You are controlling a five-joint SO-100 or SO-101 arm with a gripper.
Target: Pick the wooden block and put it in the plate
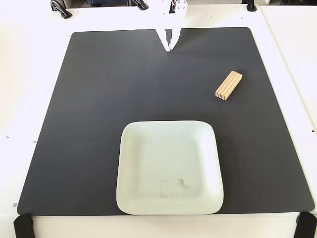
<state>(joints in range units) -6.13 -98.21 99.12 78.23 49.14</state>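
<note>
View: a fixed camera looked down on the table from the near side.
Table (29, 74): white, and most of it was covered by a mat.
Mat (99, 109): dark grey, almost square, flat on the table; its far edge seemed narrower than its near edge in this view.
Gripper (169, 47): white, it entered from the top edge of the picture, a little right of the middle, and pointed down over the far part of the mat.
Fingers (164, 37): the two tips came together in one narrow point; no gap was visible between them, and nothing was between them.
Block (229, 86): it lay on the mat in the right part of the picture, turned diagonally, with the striped end facing the camera. It was well apart from the gripper and touched nothing else.
Plate (168, 128): pale, square with round corners, it stood on the near middle part of the mat. No object lay in it. A small brownish smudge was on its bottom, near the front.
Block and plate: apart; the block was beyond the far right corner of the plate, with bare mat between them.
Clamps (60, 8): dark ones sat at the far edge of the table, and dark pieces were also at both near corners.
</note>
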